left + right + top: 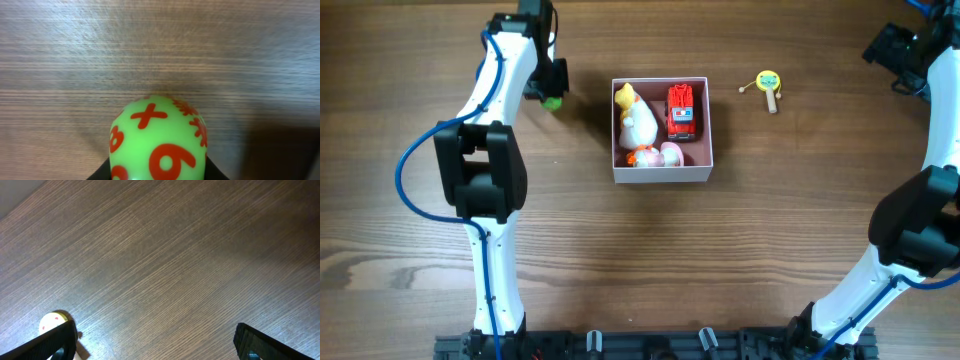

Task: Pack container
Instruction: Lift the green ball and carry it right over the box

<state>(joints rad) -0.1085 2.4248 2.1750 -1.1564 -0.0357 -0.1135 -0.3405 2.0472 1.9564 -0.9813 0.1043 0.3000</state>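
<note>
The container (662, 173) is a square white box with a pink inside, at the table's middle. It holds a white and yellow duck toy (636, 120), a red toy truck (681, 112) and small pink and orange toys (657, 155). My left gripper (551, 95) is left of the container, shut on a green ball with red numbers (159, 140), which also shows in the overhead view (553, 101). My right gripper (155, 342) is open and empty at the far right. A yellow rattle toy with a wooden handle (768, 86) lies right of the container; its edge shows in the right wrist view (54, 322).
The wooden table (740, 250) runs all around the container. The left arm's white links (480, 180) stretch from the front edge to the back left. The right arm (910, 230) stands along the right edge.
</note>
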